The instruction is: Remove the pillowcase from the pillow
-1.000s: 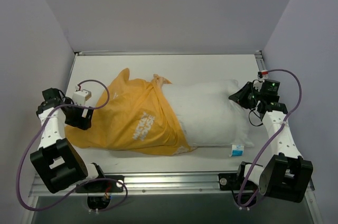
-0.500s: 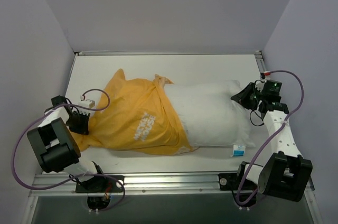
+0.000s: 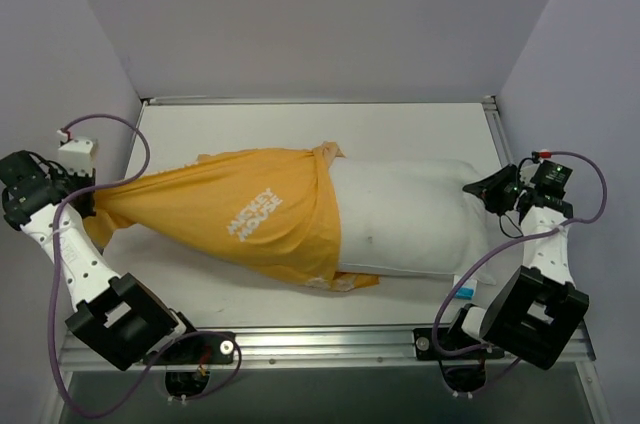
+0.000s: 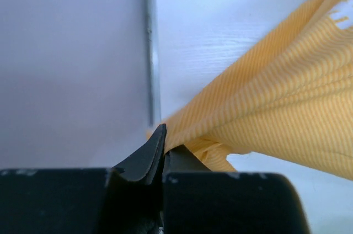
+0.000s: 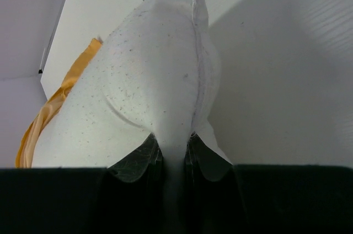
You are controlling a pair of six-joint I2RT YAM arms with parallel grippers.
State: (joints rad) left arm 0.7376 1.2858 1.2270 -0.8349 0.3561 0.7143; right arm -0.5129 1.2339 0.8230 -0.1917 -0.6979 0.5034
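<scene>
The tabletop (image 3: 400, 129) is plain white with a faint wood grain. It sits in a pale lilac booth: a back wall (image 3: 320, 24) on the far side and a side wall (image 3: 60, 74) close on the left, with another on the right. A thin metal strip (image 3: 320, 100) runs along the far edge where the surface meets the back wall. A ribbed metal rail (image 3: 330, 342) runs along the near edge, carrying both arm bases. Purple cables (image 3: 122, 134) loop from the arms.

The pillow (image 3: 410, 229) lies lengthwise, left to right, across the middle of the tabletop. Its right half is bare and white. Its left half is inside the orange pillowcase (image 3: 200, 209), whose bunched open rim (image 3: 333, 214) crosses the pillow near its middle. White Mickey Mouse lettering (image 3: 253, 214) shows on top of the cover. A blue tag (image 3: 467, 291) peeks out at the pillow's near right corner.

The left hand (image 4: 163, 144) is at the left edge of the tabletop, just beside the side wall. Its fingers are closed on the gathered end of the pillowcase. From there the fabric fans out taut towards the pillow, lifted off the surface near the grip. The right hand (image 5: 172, 148) is at the right edge, with its fingers clamped on the pillow's right end. The stuffing bulges out beyond the pinch, and the seam runs along the top. Soft shadows fall on the bare tabletop beside the pillow.
</scene>
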